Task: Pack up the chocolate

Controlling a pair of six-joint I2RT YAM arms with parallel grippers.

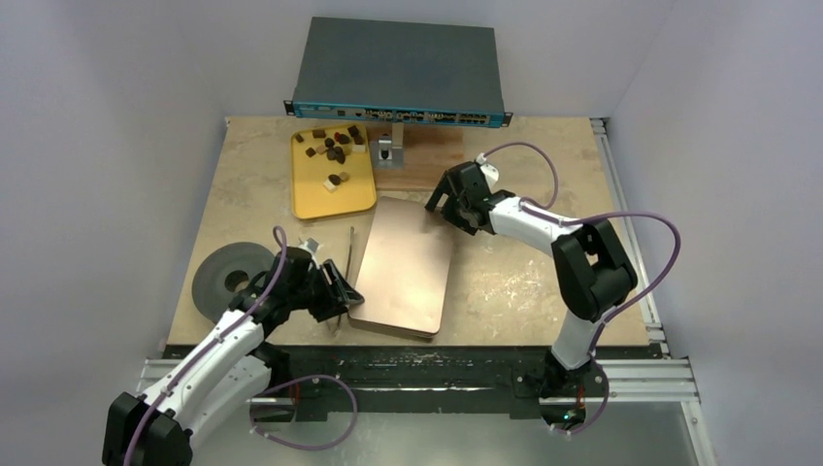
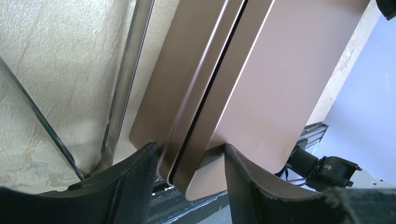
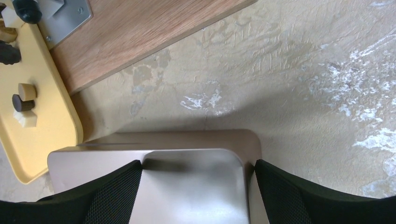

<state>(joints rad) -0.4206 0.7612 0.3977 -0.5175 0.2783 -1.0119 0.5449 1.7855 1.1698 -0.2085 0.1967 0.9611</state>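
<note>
Because the pieces of chocolate (image 1: 335,150) are small and chunky, I judge them light and stiff but easy to chip or smear. Each one is best pinched gently across two opposite flat sides. They lie scattered on a yellow tray (image 1: 357,199) at the far left of the table, most near its far end and a few in the middle, well apart from both arms.

Just beside the tray lies the brown box, covered by its flat lid (image 1: 403,262), so its inside is hidden. The left gripper (image 2: 189,158) has its jaws partway open around the near left corner of lid and box. Both fingers seem to touch it, but I cannot tell if they press. The right gripper (image 3: 196,172) is at the far right corner of the lid with its jaws wide apart, holding nothing.

Metal tongs (image 1: 347,254) lie just left of the box.

In the top view the pieces are small but can be roughly counted, and the right wrist view cuts off all but a few.
</note>
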